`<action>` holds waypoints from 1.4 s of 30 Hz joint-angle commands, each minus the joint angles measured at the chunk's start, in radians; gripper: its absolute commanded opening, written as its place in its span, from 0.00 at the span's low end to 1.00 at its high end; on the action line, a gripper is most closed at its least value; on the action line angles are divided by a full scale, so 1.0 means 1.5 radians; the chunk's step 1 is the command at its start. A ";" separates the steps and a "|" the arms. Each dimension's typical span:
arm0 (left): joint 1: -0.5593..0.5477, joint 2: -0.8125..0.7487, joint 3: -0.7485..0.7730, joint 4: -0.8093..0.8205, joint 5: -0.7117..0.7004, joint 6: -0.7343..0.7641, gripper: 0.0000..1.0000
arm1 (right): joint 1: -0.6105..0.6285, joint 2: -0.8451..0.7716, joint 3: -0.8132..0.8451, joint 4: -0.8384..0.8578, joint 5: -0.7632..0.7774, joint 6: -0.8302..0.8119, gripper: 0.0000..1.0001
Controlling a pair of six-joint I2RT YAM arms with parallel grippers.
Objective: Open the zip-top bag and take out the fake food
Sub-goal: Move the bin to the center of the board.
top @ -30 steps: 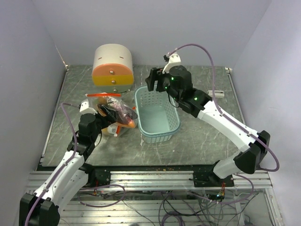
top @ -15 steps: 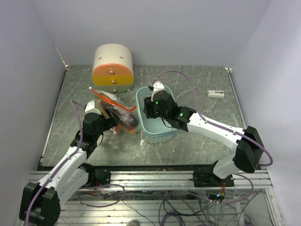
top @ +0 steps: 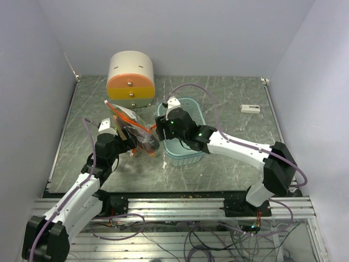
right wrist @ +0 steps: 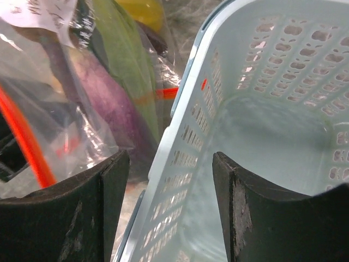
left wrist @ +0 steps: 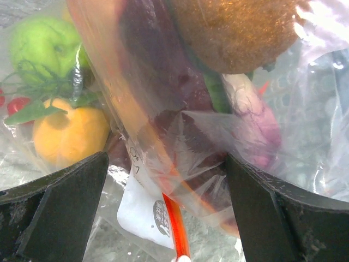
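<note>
Our left end effector (left wrist: 163,169) gapes wide around the zip-top bag (left wrist: 180,125), fake food (left wrist: 68,134) inside it on the desk (top: 234,158) — our right end effector (right wrist: 166,180), jaws apart, straddles the basket (right wrist: 262,82) rim; closing there we would grab basket, not bag, and drag it

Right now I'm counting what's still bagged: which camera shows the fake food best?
Left wrist: the fake food fills the frame through the clear bag, with lime-green, orange, brown and purple pieces distinct. Right wrist shows fewer: purple, green and yellow pieces beside the basket. Top external shows a small bagged clump.
</note>
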 commanded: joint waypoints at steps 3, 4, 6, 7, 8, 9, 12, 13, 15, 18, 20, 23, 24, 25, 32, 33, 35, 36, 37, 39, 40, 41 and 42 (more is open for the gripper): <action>0.001 -0.030 -0.033 -0.021 -0.033 0.022 0.99 | 0.004 0.057 0.042 -0.039 0.051 -0.019 0.56; 0.001 -0.036 -0.034 -0.023 -0.033 0.024 0.99 | 0.004 0.061 0.044 -0.042 0.059 -0.021 0.53; 0.001 -0.047 -0.035 -0.026 -0.032 0.027 0.99 | 0.002 0.064 0.049 -0.053 0.090 -0.024 0.41; 0.001 -0.053 -0.038 -0.029 -0.034 0.026 0.99 | 0.000 0.063 0.051 -0.060 0.105 -0.025 0.36; 0.001 -0.056 -0.041 -0.032 -0.036 0.023 0.99 | -0.002 0.062 0.053 -0.066 0.116 -0.026 0.30; 0.001 -0.061 -0.044 -0.034 -0.036 0.021 0.99 | -0.006 0.060 0.054 -0.070 0.123 -0.026 0.26; 0.001 -0.085 -0.055 -0.034 -0.040 0.017 0.99 | -0.024 0.050 0.050 -0.072 0.130 -0.033 0.16; 0.001 -0.094 -0.058 -0.035 -0.042 0.015 0.99 | -0.034 0.047 0.049 -0.073 0.131 -0.037 0.14; 0.001 -0.104 -0.062 -0.035 -0.041 0.012 0.99 | -0.061 0.044 0.049 -0.070 0.127 -0.050 0.08; 0.001 -0.103 -0.061 -0.035 -0.031 0.015 0.99 | -0.107 0.045 0.056 -0.065 0.104 -0.058 0.01; 0.001 -0.088 -0.059 -0.029 -0.028 0.016 0.98 | -0.135 0.054 0.063 -0.051 0.089 -0.068 0.00; 0.001 -0.052 -0.049 -0.023 -0.027 0.018 0.99 | -0.171 0.087 0.104 -0.046 0.093 -0.093 0.00; 0.001 -0.041 -0.046 -0.021 -0.025 0.019 0.99 | -0.183 0.101 0.120 -0.049 0.096 -0.097 0.00; 0.001 -0.032 -0.042 -0.020 -0.023 0.020 0.99 | -0.197 0.114 0.139 -0.046 0.094 -0.100 0.00; 0.001 -0.078 -0.056 -0.031 -0.030 0.015 1.00 | -0.267 0.249 0.287 -0.038 0.085 -0.141 0.00; 0.001 -0.089 -0.059 -0.034 -0.032 0.014 1.00 | -0.273 0.270 0.311 -0.040 0.085 -0.147 0.00; 0.001 -0.104 -0.062 -0.040 -0.033 0.010 1.00 | -0.283 0.316 0.358 -0.046 0.079 -0.153 0.00; 0.001 -0.108 -0.063 -0.041 -0.034 0.009 1.00 | -0.289 0.338 0.382 -0.049 0.084 -0.153 0.00; 0.001 -0.109 -0.063 -0.042 -0.034 0.009 1.00 | -0.293 0.361 0.407 -0.053 0.090 -0.154 0.00; 0.001 -0.104 -0.062 -0.040 -0.035 0.012 1.00 | -0.305 0.407 0.486 -0.076 0.100 -0.152 0.01; 0.001 -0.099 -0.060 -0.039 -0.034 0.012 1.00 | -0.309 0.431 0.521 -0.093 0.100 -0.153 0.06; 0.001 -0.095 -0.059 -0.039 -0.032 0.013 1.00 | -0.310 0.450 0.555 -0.103 0.099 -0.158 0.11; 0.001 -0.091 -0.058 -0.038 -0.032 0.013 1.00 | -0.311 0.465 0.578 -0.104 0.101 -0.170 0.16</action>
